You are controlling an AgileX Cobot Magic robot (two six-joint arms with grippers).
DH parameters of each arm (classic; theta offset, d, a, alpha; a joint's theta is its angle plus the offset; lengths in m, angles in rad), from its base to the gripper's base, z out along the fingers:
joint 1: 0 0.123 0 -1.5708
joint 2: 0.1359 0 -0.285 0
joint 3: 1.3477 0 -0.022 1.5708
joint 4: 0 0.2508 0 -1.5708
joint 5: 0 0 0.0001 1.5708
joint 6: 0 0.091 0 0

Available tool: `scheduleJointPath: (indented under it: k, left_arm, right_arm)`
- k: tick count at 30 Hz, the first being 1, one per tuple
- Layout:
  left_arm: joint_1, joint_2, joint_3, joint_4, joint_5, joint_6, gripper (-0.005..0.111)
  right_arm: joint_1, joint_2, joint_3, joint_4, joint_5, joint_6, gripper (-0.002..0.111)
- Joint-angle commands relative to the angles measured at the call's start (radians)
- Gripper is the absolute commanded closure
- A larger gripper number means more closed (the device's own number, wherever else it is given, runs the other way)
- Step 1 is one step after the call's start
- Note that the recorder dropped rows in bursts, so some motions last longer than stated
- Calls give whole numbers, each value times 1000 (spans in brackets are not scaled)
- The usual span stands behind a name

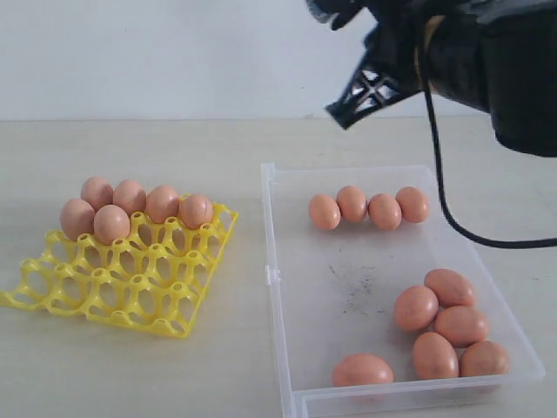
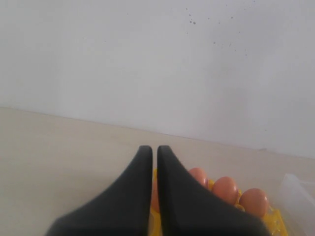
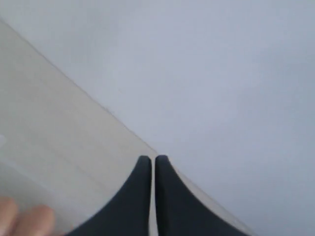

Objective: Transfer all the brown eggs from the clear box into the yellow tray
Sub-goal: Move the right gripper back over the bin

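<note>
Right claw (image 1: 346, 111) raised high, jaws pressed together, empty — left claw (image 2: 153, 147) likewise closed.

A pale beige table (image 1: 122, 374) with a faint wood grain fills most of the exterior frame, running from the left edge to the right. Behind it, a plain white wall (image 1: 157, 52) spans the top of the frame and meets the table in a straight horizontal line. The left wrist view shows a few small dark specks (image 2: 193, 21) on that wall.

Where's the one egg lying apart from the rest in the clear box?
Exterior view, right of centre: the lone egg lies by the near wall of the clear box, left of the five-egg cluster.
</note>
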Motion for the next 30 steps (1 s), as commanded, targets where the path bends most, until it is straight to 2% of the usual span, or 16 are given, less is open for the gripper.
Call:
scheduleJointPath:
  k: [1,4,6,9,15,17,21,24,27,30]
  left_arm:
    - [-6,4,-4,-1,-3,-1,103]
    - [-6,4,-4,-1,-3,-1,103]
    - [-6,4,-4,-1,-3,-1,103]
    - [-6,4,-4,-1,-3,-1,103]
    - [-6,4,-4,-1,-3,-1,103]
    - [-6,4,-4,-1,-3,-1,103]
    - [-6,4,-4,-1,-3,-1,103]
    - [-6,4,-4,-1,-3,-1,103]
    - [-6,4,-4,-1,-3,-1,103]
    - [-6,4,-4,-1,-3,-1,103]
  right_arm:
    - [-8,-11,9,333,331,-372,108]
    - [-8,-11,9,541,417,-564,108]
    - [-19,-11,9,658,412,-629,108]
    - [-78,-11,9,879,307,-741,108]
    - [-214,-9,9,1383,98,-1138,108]
    - [-220,5,9,1463,115,-1275,108]
    - [-218,51,11,1502,155,-1412,106]
    - [-218,99,11,1502,155,-1472,96]
    - [-218,155,11,1502,165,-1493,75]
    - [-218,198,7,1502,133,-1320,58]
